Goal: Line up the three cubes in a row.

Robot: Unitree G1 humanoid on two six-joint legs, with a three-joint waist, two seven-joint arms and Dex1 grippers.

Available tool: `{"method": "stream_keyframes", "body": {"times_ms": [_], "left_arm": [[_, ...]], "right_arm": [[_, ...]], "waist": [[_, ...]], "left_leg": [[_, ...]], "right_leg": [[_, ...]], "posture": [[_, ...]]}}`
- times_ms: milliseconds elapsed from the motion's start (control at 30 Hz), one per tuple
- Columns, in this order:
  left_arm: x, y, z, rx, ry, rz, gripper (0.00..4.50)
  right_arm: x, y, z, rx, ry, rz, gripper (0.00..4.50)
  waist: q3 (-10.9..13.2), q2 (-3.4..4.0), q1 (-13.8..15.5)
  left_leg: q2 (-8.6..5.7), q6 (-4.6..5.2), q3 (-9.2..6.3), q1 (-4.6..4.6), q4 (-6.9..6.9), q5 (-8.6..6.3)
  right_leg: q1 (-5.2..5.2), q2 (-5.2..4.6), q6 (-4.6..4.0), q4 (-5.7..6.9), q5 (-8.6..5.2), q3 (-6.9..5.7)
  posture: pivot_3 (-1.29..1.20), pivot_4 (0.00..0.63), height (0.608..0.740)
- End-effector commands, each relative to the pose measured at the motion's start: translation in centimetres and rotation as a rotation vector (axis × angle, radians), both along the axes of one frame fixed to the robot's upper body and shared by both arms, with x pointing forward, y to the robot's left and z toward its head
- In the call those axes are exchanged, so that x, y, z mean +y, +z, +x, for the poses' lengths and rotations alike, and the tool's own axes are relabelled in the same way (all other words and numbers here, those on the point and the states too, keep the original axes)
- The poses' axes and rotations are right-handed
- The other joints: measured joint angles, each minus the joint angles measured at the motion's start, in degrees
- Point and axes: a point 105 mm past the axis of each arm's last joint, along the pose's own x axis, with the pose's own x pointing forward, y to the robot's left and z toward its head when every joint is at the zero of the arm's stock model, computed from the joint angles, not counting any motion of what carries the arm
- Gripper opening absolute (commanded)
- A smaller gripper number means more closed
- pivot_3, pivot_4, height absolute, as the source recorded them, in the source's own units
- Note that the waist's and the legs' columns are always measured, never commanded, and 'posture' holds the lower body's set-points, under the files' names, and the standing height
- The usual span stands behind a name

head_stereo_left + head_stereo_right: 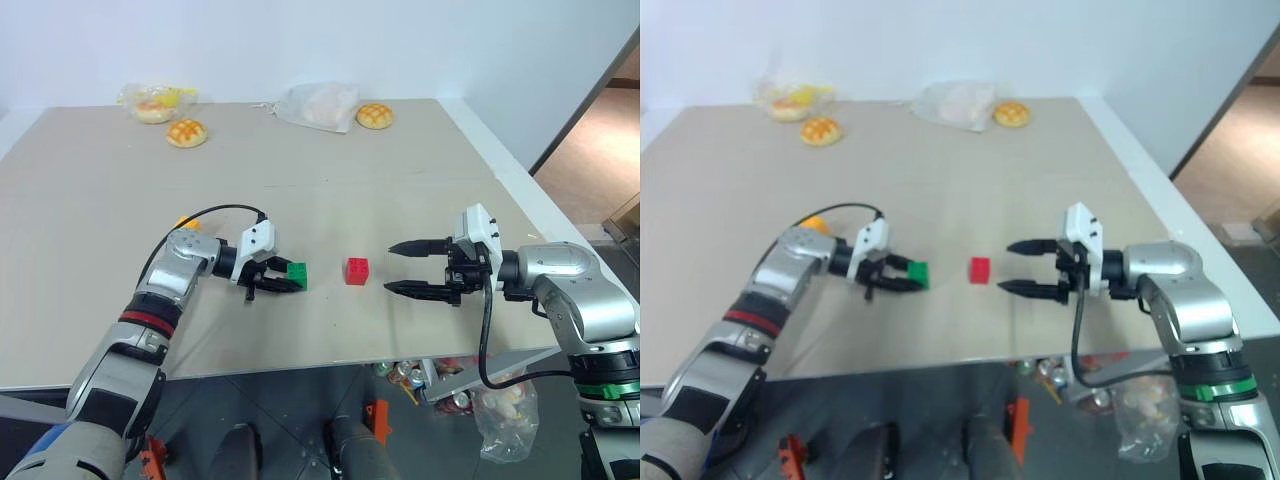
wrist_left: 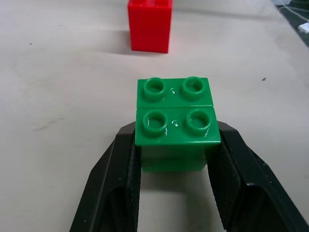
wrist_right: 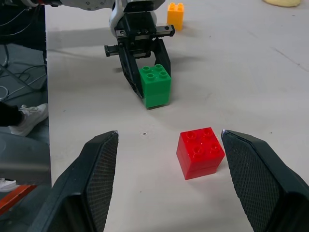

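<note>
My left gripper [image 1: 290,276] is shut on the green cube [image 1: 297,274]; in the left wrist view both black fingers [image 2: 120,179] press its sides, and it sits low on the table [image 1: 350,190]. A short gap to its right stands the red cube [image 1: 357,271], free on the table. Further right, my right gripper [image 1: 388,268] is open and points at the red cube [image 3: 200,152], clear of it. The orange-yellow cube [image 3: 175,14] stands behind my left forearm, partly hidden in the head views [image 1: 813,224].
Two golden buns [image 1: 186,132] [image 1: 374,115], a clear plastic bag [image 1: 320,105] and a yellowish bagged item [image 1: 155,102] lie along the table's far edge. The table's front edge runs just below both grippers. A bag of cans [image 1: 490,400] sits on the floor at the right.
</note>
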Motion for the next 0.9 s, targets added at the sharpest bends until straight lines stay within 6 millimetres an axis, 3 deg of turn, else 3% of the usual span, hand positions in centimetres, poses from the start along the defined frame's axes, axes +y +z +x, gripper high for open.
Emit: {"method": "stream_keyframes", "body": {"times_ms": [33,400,700,767,900], "left_arm": [[-0.7,1.3,0.7,-0.058,-0.005,-0.02,1.38],[-1.7,1.7,1.2,-0.076,-0.006,-0.041,1.38],[-1.5,0.7,1.0,-0.075,-0.012,-0.014,1.38],[-1.4,0.4,0.9,-0.047,-0.011,-0.005,2.41],[-0.8,0.3,1.4,-0.102,0.025,0.001,3.74]], "right_arm": [[0.0,1.5,-0.2,-0.061,0.001,0.016,3.54],[0.7,1.6,0.2,-0.067,0.009,0.034,3.54],[0.6,1.8,0.2,-0.07,0.006,0.039,3.54],[0.6,1.8,0.2,-0.071,0.005,0.041,3.54],[0.7,1.9,0.2,-0.071,0.005,0.045,3.54]], "waist": [[0.0,0.0,0.0],[0.0,0.0,0.1],[0.0,0.0,0.0],[0.0,0.0,0.0],[0.0,0.0,0.0]], "left_leg": [[0.0,0.0,0.0,-0.01,0.01,0.0],[-0.01,0.0,-0.02,-0.06,0.04,0.0],[-0.01,0.0,-0.02,-0.06,0.05,0.0],[-0.01,0.0,-0.02,-0.05,0.05,0.0],[-0.01,0.01,-0.02,-0.06,0.05,0.0]], "right_leg": [[0.0,0.0,0.0,0.0,0.0,0.0],[-0.01,0.0,0.03,0.0,0.02,-0.01],[-0.01,0.01,0.06,0.0,0.03,0.01],[-0.01,0.01,0.06,0.0,0.03,0.01],[-0.01,0.01,0.06,0.0,0.03,0.01]], "posture": [[0.0,0.15,0.74],[0.0,0.15,0.74],[0.0,0.15,0.74],[0.0,0.15,0.74],[0.0,0.15,0.74]]}}
